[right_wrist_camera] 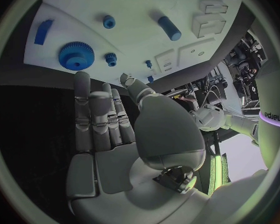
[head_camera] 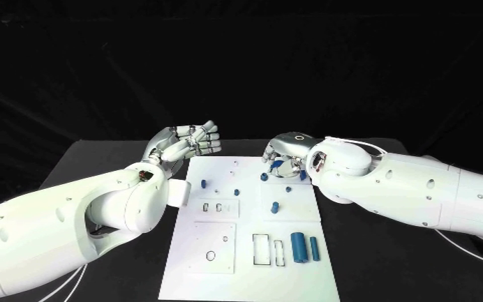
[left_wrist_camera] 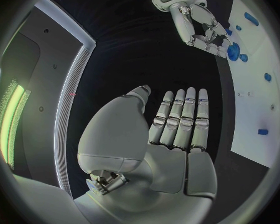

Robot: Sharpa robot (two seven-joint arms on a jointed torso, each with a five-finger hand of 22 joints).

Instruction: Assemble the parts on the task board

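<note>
1. Head view: the white task board [head_camera: 227,246] lies in the middle of the black bench [head_camera: 111,159], running from the near edge away from the robot.
2. Head view: the left hand [head_camera: 186,141] hovers off the board's far left corner with its fingers stretched out side by side, grasping nothing.
3. Head view: the right hand [head_camera: 285,157] hangs over the far right part of the board, fingers pointing down among small blue parts there; I cannot tell from this angle whether it pinches one.
4. Head view: a thick blue cylinder [head_camera: 298,246] and a thinner blue pin [head_camera: 314,248] lie side by side near the board's near right corner, and a short blue peg [head_camera: 273,207] lies between them and the right hand.
5. Left wrist view: the left hand [left_wrist_camera: 177,122] is flat and released, fingers straight and close together over the dark bench, beside the board's edge [left_wrist_camera: 255,134]. The right hand [left_wrist_camera: 205,32] reaches down next to a blue gear [left_wrist_camera: 232,51].
6. Right wrist view: the right hand [right_wrist_camera: 105,117] is released, with its fingers straight except one bent towards the palm, and nothing between them, their tips just short of the board. On the board lie the blue gear [right_wrist_camera: 75,56], a smaller gear [right_wrist_camera: 110,58], a blue rod [right_wrist_camera: 169,28] and a flat blue bar [right_wrist_camera: 43,31].
</note>
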